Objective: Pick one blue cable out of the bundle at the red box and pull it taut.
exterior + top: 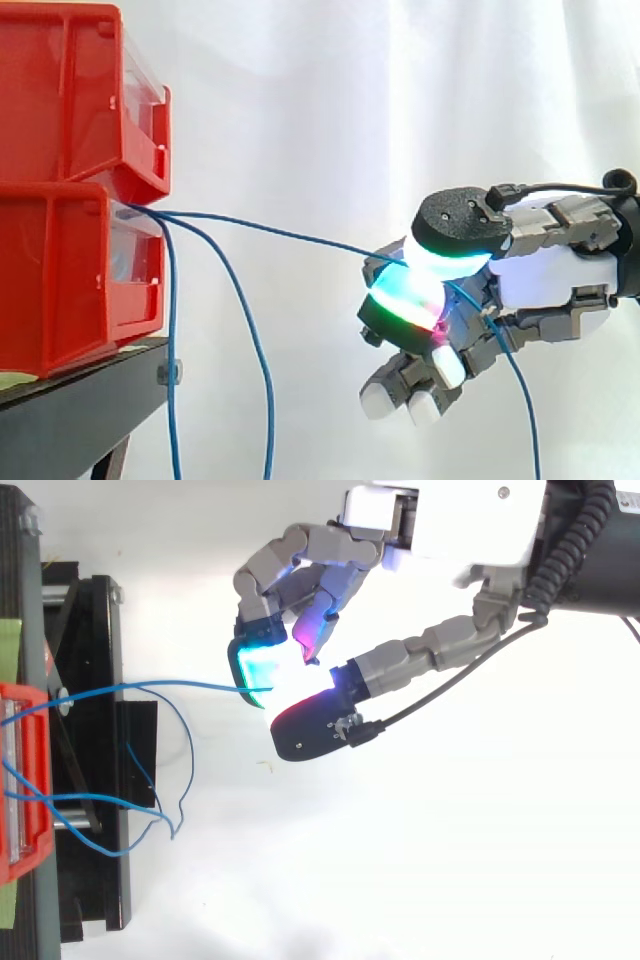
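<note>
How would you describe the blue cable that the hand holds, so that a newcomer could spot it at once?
Start at the stacked red bins on the left of the side view, at the gap between them. From there one cable runs nearly straight across to the hand, pinched between its pads; the other cables hang slack beside the bins.

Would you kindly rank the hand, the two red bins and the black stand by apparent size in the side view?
1. Hand, widest; its nearness to the camera is unsure.
2. Upper red bin and lower red bin: alike, both cropped.
3. Black stand, also cropped.
</note>
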Tool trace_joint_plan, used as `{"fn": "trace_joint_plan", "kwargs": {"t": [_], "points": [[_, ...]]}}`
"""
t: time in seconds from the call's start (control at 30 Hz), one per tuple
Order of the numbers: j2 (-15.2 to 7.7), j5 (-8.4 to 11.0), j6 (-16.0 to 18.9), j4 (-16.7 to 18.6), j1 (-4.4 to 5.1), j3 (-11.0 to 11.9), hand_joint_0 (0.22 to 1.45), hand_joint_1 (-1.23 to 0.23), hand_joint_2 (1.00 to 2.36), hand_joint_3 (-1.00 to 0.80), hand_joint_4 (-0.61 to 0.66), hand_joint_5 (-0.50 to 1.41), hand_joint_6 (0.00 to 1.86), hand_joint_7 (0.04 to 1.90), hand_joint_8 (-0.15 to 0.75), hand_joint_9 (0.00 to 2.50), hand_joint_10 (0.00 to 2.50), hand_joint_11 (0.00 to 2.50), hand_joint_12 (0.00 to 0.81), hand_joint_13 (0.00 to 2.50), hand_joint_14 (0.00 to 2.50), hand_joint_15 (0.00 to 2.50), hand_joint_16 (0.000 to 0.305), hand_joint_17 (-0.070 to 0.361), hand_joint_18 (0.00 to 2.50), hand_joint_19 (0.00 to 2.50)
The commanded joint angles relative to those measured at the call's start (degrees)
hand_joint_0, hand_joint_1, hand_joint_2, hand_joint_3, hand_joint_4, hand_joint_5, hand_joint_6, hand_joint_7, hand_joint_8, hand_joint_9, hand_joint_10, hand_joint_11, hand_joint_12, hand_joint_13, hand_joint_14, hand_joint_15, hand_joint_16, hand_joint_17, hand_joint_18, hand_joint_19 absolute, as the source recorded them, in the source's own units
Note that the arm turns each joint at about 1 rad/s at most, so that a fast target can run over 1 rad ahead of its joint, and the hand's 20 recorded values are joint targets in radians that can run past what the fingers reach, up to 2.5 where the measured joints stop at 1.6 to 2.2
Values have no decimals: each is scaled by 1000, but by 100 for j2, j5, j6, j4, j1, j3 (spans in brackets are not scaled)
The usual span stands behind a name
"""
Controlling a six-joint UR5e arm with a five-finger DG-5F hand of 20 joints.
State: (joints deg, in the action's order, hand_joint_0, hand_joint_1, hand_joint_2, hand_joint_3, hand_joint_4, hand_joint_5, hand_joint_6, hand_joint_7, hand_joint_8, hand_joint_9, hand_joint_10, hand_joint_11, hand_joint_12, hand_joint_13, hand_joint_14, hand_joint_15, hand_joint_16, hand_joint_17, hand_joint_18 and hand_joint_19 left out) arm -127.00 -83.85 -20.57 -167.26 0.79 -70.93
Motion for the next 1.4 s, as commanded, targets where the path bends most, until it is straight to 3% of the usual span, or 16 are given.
{"fn": "trace_joint_plan", "kwargs": {"t": [0.0, 0.63, 1.37], "points": [[0, 0, 0, 0, 0, 0, 589, -803, 1081, -8, 62, -95, 911, 1207, 399, 879, 9, 491, 421, 533, 7, 229, 66, 148, 563, 298], [0, 0, 0, 0, 0, 0, 583, -793, 1131, -12, 44, -95, 913, 1203, 400, 913, 10, 532, 427, 598, 9, 268, 67, 151, 569, 274], [0, 0, 0, 0, 0, 0, 600, -793, 1067, -16, 62, -100, 914, 1192, 395, 905, 10, 546, 426, 595, 9, 269, 67, 150, 574, 295]]}}
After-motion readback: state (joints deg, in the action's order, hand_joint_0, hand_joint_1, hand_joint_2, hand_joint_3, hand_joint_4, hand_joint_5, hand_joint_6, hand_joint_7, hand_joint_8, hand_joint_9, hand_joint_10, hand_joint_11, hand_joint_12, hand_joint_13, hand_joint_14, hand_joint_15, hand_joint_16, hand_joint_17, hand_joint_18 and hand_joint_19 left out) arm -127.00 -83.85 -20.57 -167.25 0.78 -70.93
